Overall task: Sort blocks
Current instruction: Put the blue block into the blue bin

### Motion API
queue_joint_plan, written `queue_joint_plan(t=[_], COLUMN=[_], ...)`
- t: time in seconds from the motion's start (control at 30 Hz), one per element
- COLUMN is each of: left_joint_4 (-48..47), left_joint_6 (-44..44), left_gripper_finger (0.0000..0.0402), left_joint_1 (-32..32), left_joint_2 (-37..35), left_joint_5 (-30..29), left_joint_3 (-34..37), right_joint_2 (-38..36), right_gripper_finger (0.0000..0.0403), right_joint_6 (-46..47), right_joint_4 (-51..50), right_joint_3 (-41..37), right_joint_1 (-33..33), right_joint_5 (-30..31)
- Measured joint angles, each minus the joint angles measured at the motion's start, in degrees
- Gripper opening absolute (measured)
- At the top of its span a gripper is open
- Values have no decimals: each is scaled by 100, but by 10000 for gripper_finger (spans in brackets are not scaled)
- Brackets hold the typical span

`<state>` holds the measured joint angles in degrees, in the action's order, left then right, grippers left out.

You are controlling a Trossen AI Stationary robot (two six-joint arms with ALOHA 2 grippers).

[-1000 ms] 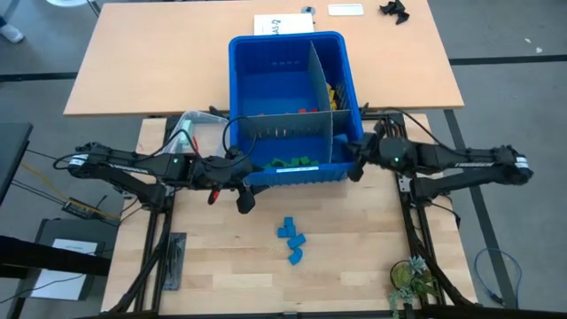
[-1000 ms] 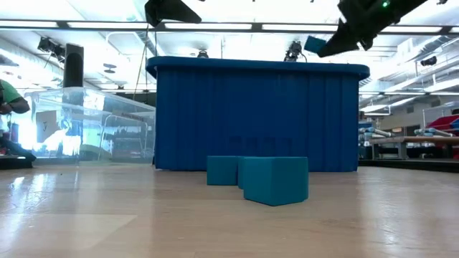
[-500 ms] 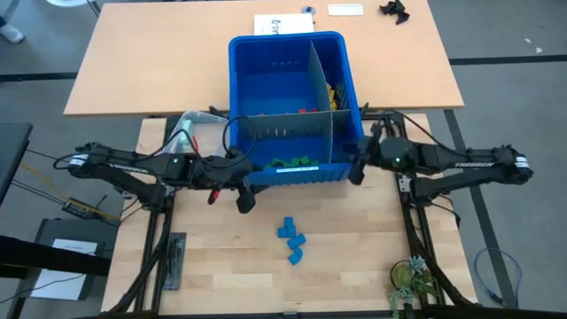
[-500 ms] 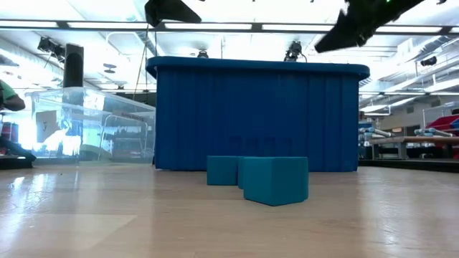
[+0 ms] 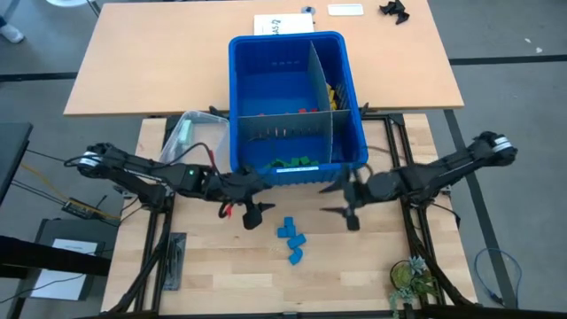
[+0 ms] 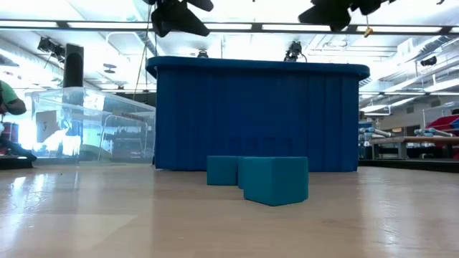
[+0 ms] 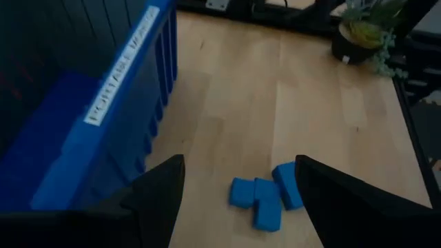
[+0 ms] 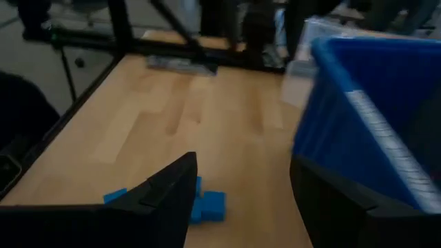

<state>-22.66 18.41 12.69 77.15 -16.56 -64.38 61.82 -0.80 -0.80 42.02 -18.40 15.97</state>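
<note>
the right gripper hangs with its fingers apart and empty, just off the front wall of the blue bin; the left gripper hangs near it, fingers apart and empty too. between them, toward the table's front edge, four small light-blue blocks lie bunched together on the bare wood. more blocks, green, red and yellow, sit in the bin's compartments. a clear tub stands by the bin's left side, and a small plant at the front right corner.
</note>
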Motion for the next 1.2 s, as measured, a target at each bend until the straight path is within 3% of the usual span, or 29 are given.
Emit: queue_joint_plan(t=[0.37, 0.73, 1.2], left_joint_4=[-510, -395, 12], left_joint_6=[393, 688, -1311], left_gripper_finger=[284, 284, 285], left_joint_1=[603, 684, 501], left_joint_2=[56, 365, 1288], left_joint_5=[-602, -746, -346], left_joint_3=[0, 2, 2], right_joint_2=[1737, 2441, 2540], right_gripper_finger=[229, 229, 229], right_joint_6=[-93, -21, 670], right_joint_4=[1369, 1945, 2139], right_joint_3=[-2, -4, -2], right_joint_1=[-409, -436, -445], right_joint_5=[74, 83, 83])
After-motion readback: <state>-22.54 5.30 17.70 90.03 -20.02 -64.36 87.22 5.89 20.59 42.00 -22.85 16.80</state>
